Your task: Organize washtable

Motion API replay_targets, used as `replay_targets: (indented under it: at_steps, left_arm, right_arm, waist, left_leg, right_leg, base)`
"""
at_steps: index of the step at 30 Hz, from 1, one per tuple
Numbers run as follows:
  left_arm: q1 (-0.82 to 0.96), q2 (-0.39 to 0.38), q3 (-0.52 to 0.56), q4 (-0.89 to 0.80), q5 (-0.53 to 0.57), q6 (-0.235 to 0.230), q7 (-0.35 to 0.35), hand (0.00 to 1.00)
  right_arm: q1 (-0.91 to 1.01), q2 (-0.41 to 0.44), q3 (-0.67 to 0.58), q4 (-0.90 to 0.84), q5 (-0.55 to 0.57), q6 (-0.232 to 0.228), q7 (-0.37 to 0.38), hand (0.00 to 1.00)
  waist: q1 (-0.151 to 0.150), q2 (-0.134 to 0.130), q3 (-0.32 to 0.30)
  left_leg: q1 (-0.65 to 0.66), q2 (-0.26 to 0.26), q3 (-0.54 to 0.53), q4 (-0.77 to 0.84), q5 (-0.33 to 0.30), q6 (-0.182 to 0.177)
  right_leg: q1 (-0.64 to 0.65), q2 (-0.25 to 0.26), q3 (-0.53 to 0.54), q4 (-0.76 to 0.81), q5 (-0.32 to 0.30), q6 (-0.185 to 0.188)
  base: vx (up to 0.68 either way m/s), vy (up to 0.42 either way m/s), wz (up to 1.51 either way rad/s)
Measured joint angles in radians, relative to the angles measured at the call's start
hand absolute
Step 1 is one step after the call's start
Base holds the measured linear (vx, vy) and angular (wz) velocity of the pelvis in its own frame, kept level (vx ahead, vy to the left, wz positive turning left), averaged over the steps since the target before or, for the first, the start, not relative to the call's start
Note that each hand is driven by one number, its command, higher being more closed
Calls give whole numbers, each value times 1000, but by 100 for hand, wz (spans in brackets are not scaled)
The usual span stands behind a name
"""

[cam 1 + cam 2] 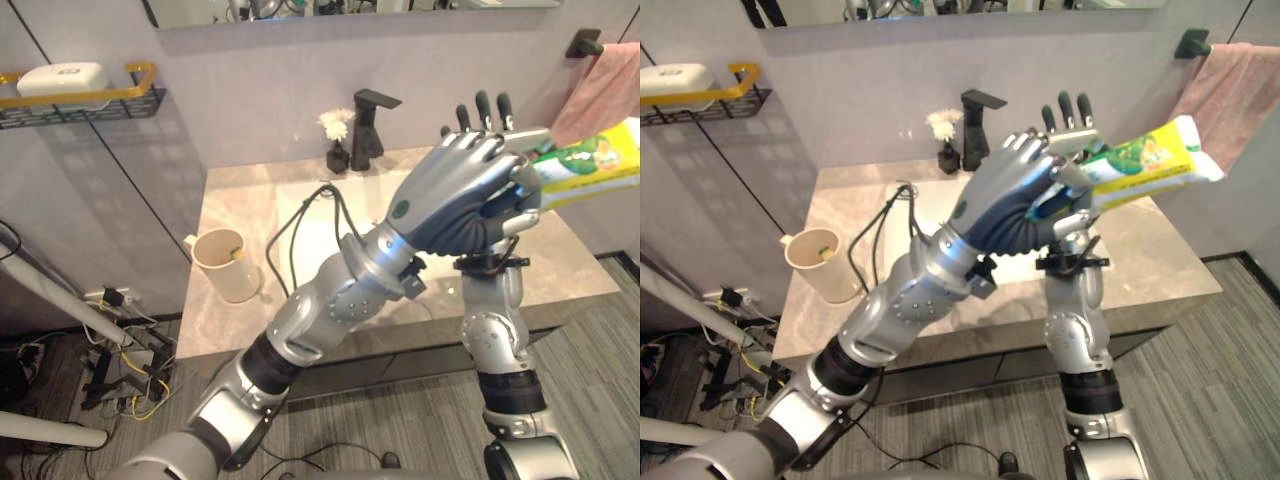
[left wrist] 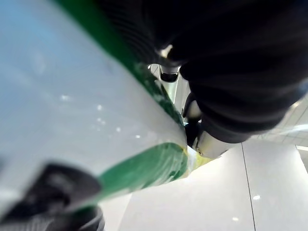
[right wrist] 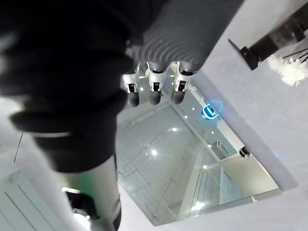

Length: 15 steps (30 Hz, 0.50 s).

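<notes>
Gripping the toothpaste tube (image 1: 1145,160) by its cap end, my left hand (image 1: 1005,190) has its fingers curled round it, raised above the sink (image 1: 315,240). My right hand (image 1: 1064,108) stands behind the tube, fingers straight. The long end overhangs unsupported, so a loose handover could tip it onto the counter's right side or the floor.

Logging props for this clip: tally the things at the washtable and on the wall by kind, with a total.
Green-and-yellow toothpaste pack: 1, in the left hand
Beige cup: 1
Black faucet: 1
Black vase with a white flower: 1
Pink towel: 1
White case on the wall shelf: 1
Total: 6
</notes>
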State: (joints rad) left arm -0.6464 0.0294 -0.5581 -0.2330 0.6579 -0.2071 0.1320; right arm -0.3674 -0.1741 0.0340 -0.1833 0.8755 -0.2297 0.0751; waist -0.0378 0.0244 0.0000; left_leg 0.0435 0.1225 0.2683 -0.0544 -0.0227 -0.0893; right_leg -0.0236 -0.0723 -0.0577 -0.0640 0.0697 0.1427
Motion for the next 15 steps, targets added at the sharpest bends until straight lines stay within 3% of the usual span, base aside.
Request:
replay_targets:
  at_steps: [15]
  left_arm:
    - [16, 20, 1, -2, -10, -44, -1, 100]
  right_arm:
    - [98, -75, -12, -92, 28, 39, 69, 0]
  waist:
    - [-1, -12, -5]
  left_leg:
    - [1, -2, 5, -1, 2, 3]
  right_leg:
    - [1, -1, 4, -9, 10, 3]
  base:
    - [-2, -1, -1]
